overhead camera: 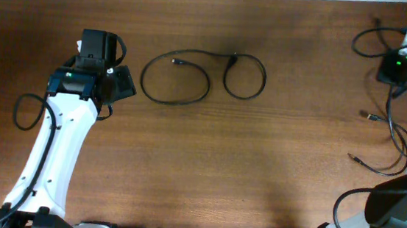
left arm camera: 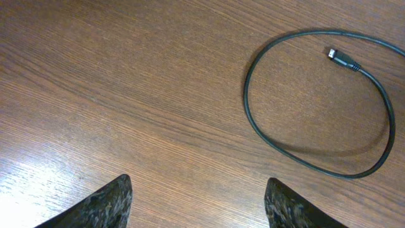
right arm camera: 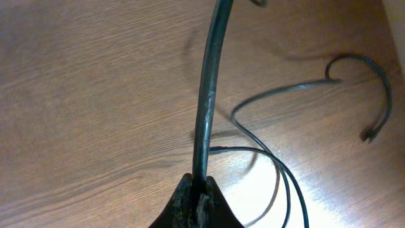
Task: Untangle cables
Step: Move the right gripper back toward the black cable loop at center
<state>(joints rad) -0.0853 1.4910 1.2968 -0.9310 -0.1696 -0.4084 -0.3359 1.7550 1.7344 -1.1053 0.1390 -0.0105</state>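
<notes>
**Left gripper** [left arm camera: 197, 193]: fingers spread with nothing between them. It hangs over bare table [left arm camera: 126, 95], just left of the looped cable [overhead camera: 171, 102].

**Looped cable:** lies alone at mid-table in two joined loops. Its plug [left arm camera: 342, 58] rests inside the left loop.

**Right gripper** [right arm camera: 197, 190]: fingers pressed together at the far right of the table, pinching a second cable [right arm camera: 209, 95] that rises straight from the fingers. Further loose cables [right arm camera: 285, 89] trail over the wood beside it, their ends lying apart.

**Assessment:** the cords appear thin, light and limp. They are likely to slide and drag across the smooth wood rather than keep their shape. The plugs are judged the only rigid parts.

**Recommended hold:** pinch the cord just behind a plug, or on a loop's outer run, well clear of where the two loops meet.
</notes>
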